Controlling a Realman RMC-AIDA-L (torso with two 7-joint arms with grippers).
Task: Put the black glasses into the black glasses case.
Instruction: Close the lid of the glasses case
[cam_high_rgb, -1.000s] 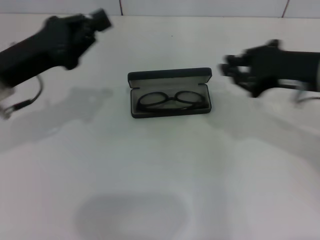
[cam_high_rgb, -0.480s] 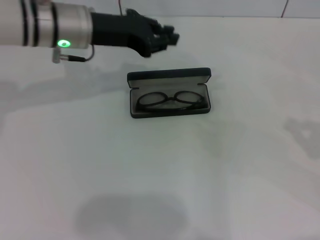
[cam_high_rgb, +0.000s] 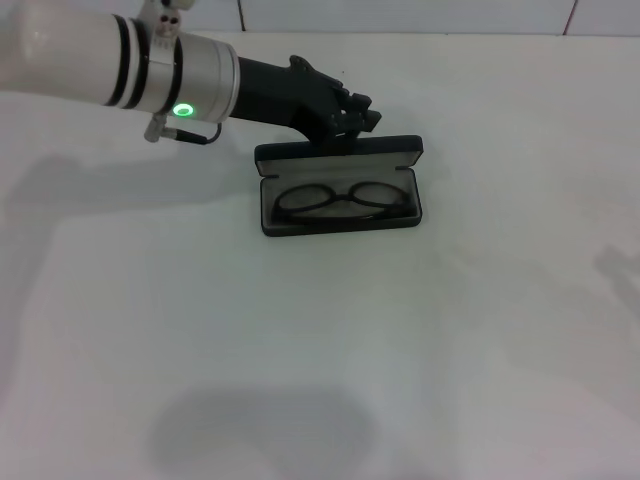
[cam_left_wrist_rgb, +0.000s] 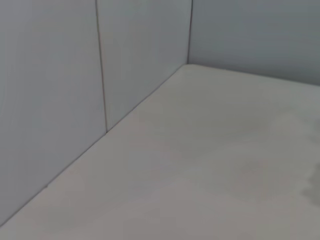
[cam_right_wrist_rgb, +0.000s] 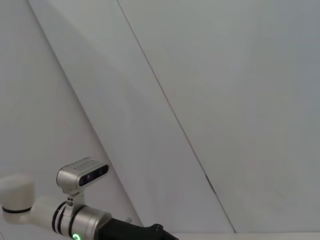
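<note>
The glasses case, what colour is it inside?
Light grey lining inside the black glasses case, clearest in the head view.

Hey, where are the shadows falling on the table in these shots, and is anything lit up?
Head view: soft shadow under the left gripper beside the black glasses case, a faint patch near the front, a green light glowing on the arm. Left wrist view: dim smudges on the table.

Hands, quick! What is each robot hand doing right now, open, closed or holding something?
Left hand: at the back edge of the open glasses case, holding nothing; open or closed cannot be told.
Right hand: not in view.
</note>
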